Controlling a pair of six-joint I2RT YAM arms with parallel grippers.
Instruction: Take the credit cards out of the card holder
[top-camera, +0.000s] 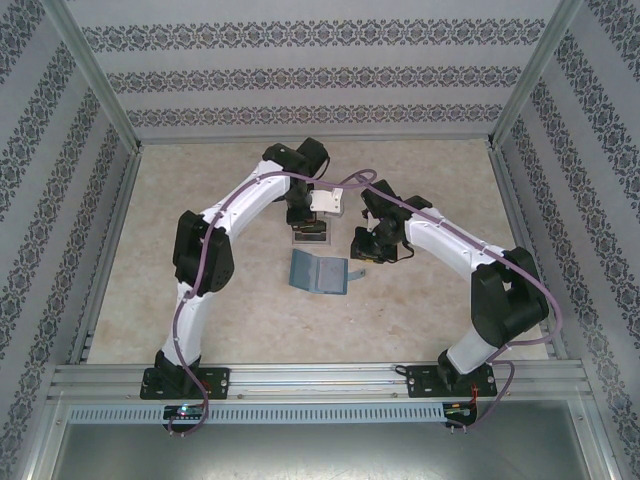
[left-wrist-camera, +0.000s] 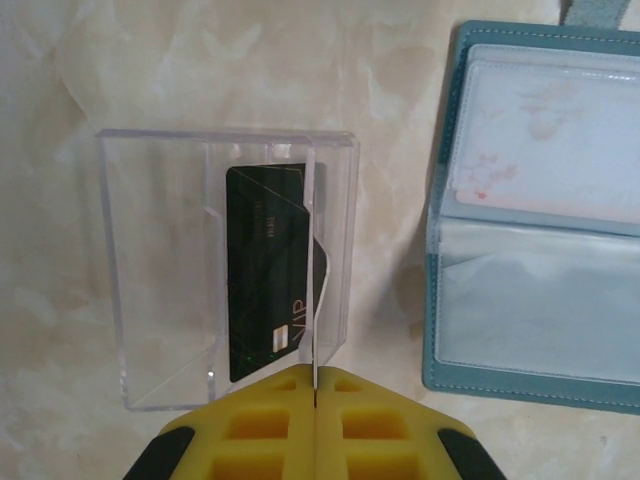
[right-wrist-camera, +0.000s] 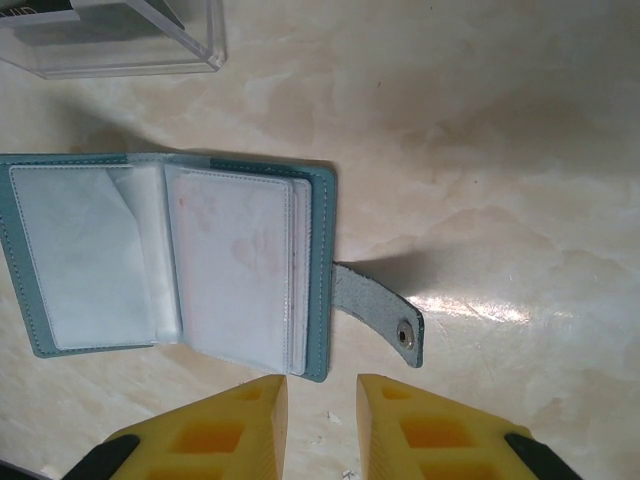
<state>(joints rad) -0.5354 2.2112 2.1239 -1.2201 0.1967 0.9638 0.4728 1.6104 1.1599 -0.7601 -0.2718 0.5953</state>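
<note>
Card holder (right-wrist-camera: 170, 260) lies open flat on bench (right-wrist-camera: 500, 120), clear sleeves up, strap tab (right-wrist-camera: 378, 315) sticking out at one side. Dark credit card (left-wrist-camera: 262, 270) lies in clear tray (left-wrist-camera: 160, 260) near the holder. Left pincer (left-wrist-camera: 315, 385) pressed together, pinching what looks like a second card (left-wrist-camera: 322, 285), edge-on over the tray. Right pincer (right-wrist-camera: 322, 400) slightly spread, empty, by the holder's edge

Table (top-camera: 233, 307), beige marbled top: carrying two items.
Card holder (top-camera: 318, 271), teal: lying open and flat near the middle, clear sleeves facing up, strap tab (right-wrist-camera: 378, 313) resting on the surface.
Clear plastic tray (left-wrist-camera: 160, 270): sitting just beside the holder on its far side, not touching it.
</note>
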